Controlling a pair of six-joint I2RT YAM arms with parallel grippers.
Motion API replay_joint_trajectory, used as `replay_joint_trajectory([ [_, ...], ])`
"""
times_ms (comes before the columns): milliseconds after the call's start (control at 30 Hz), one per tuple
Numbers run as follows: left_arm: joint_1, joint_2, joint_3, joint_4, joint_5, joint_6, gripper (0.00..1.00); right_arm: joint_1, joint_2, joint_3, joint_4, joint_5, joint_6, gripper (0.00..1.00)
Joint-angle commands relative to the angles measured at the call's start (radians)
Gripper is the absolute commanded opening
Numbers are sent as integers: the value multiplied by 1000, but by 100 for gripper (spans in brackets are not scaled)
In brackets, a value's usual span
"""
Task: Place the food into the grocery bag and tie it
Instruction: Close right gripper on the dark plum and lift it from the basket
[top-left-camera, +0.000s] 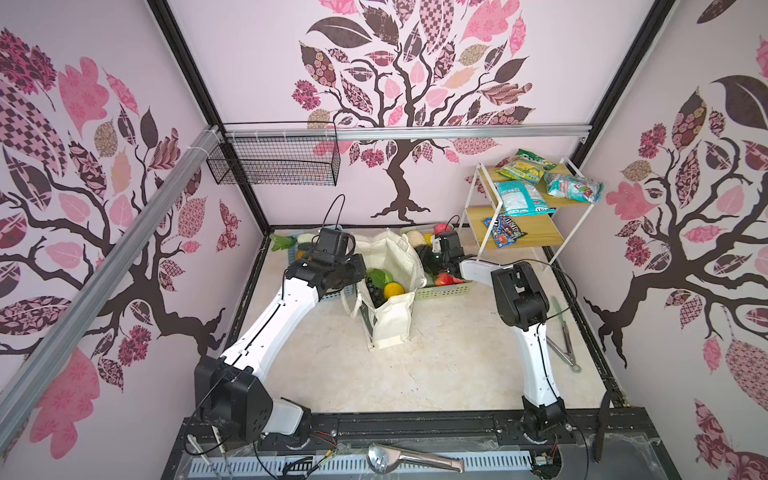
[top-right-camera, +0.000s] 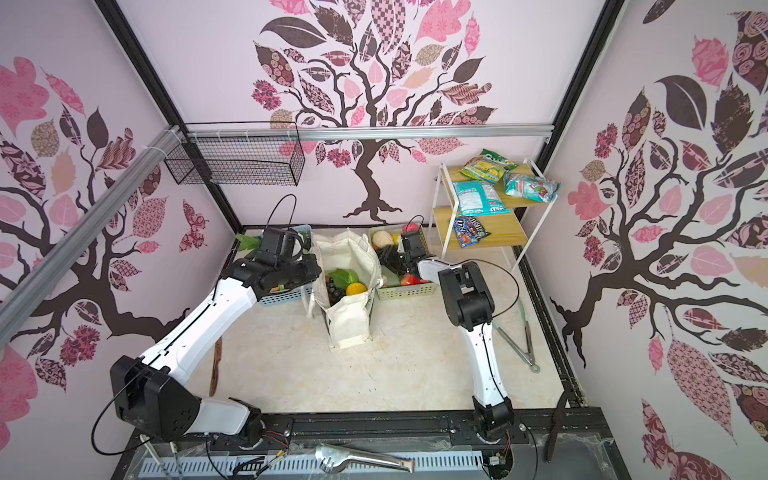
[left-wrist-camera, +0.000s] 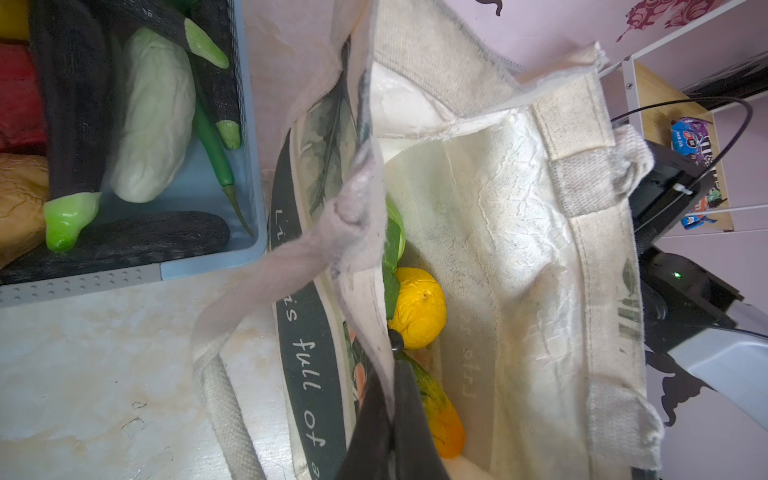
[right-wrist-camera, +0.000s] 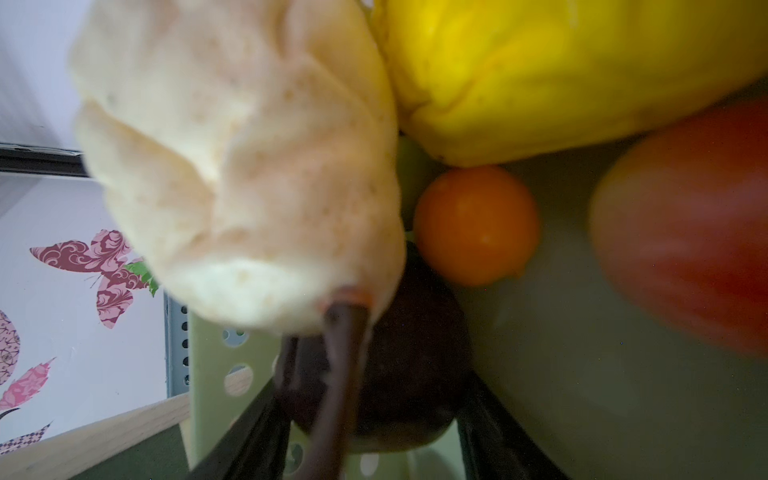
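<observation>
Both top views overlook the whole table (top-left-camera: 374, 374); wrist cameras peer close.

The left arm (top-left-camera: 270, 324) is stretched from lower left towards frame centre, and the left gripper (left-wrist-camera: 392, 349) is seen pinched shut on the rim of the grocery bag (left-wrist-camera: 519, 228). The right arm (top-left-camera: 536, 349) is raised at right, elbow bent, forearm turned leftward; the right gripper (right-wrist-camera: 372, 399) is held with jaws apart.

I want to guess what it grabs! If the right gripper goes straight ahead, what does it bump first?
Most likely the dark round fruit, sitting right between the right gripper's jaws in the green basket. Depth is blurry, though.
</observation>
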Motion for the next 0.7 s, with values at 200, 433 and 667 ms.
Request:
replay_joint_trajectory([
  [200,-9,8,5,25,25,1,0,-2,69,95,-39,24,2,70],
  [433,-9,5,9,15,16,10,0,-3,84,89,-11,-6,17,61],
  [667,-9,8,40,1,17,25,0,-3,68,79,-5,-1,27,60],
])
